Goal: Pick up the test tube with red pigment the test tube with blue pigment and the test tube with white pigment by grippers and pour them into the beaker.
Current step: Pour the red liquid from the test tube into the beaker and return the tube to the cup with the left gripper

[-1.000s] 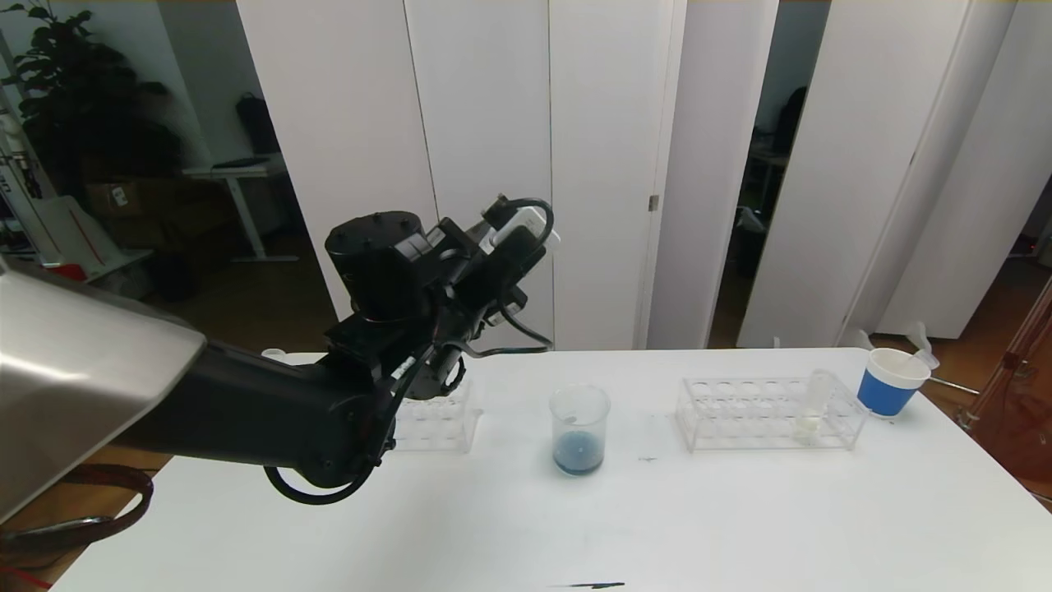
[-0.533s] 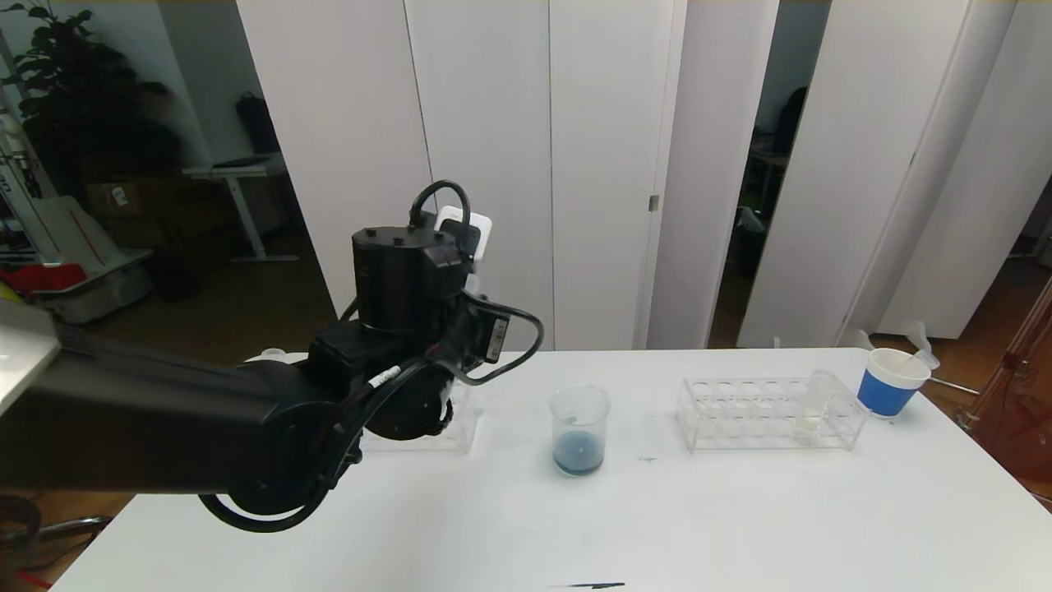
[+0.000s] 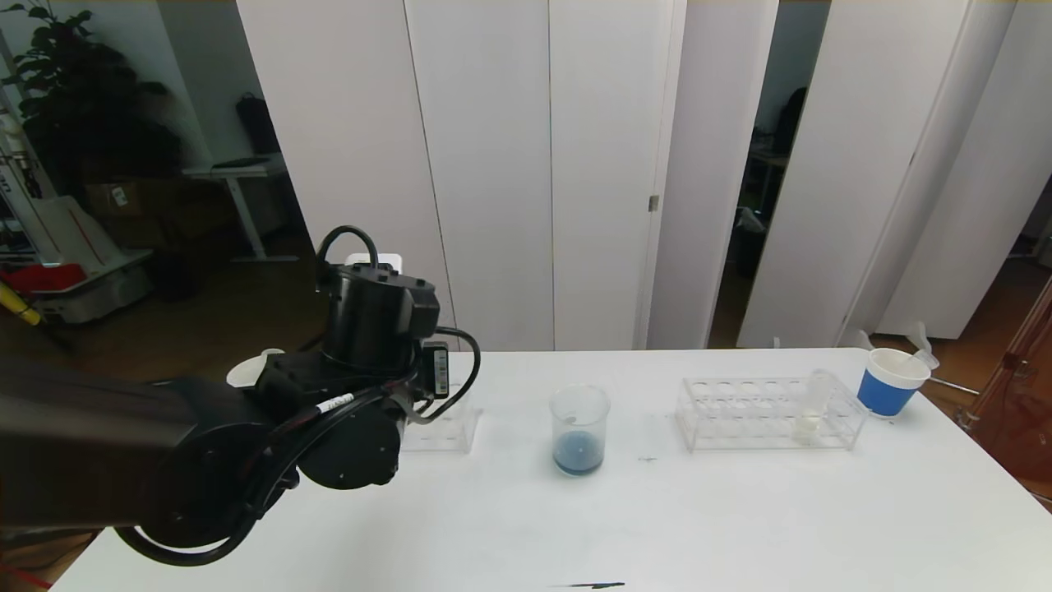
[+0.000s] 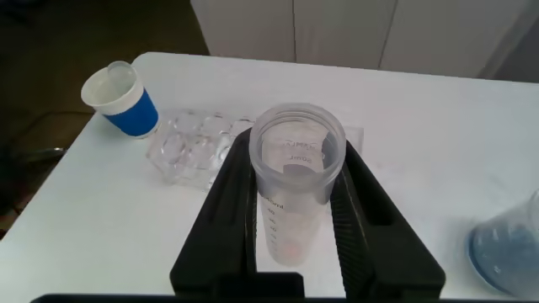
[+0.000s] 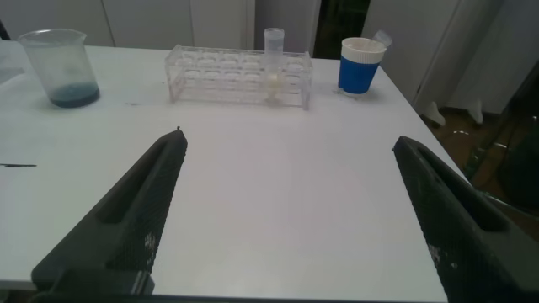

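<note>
My left gripper (image 4: 296,160) is shut on the test tube with red pigment (image 4: 295,189), a clear graduated tube held upright with only a faint reddish trace at its bottom. It hangs in front of the left clear rack (image 4: 198,147); in the head view the left arm (image 3: 370,353) covers it. The beaker (image 3: 579,430) stands mid-table with dark blue liquid in it. In the right rack (image 3: 764,411) stands the test tube with white pigment (image 3: 809,411). The test tube with blue pigment is out of view. My right gripper (image 5: 290,141) is open low over bare table, with nothing between its fingers.
One blue-and-white paper cup (image 3: 889,382) stands at the far right behind the right rack. Another cup (image 4: 122,99) sits beside the left rack near the table's left corner. A short dark mark (image 3: 596,585) lies at the front edge.
The left arm has swung left and down, away from the beaker, to in front of the left rack. Its wrist has turned upright, still holding the tube. The right gripper has not moved.
</note>
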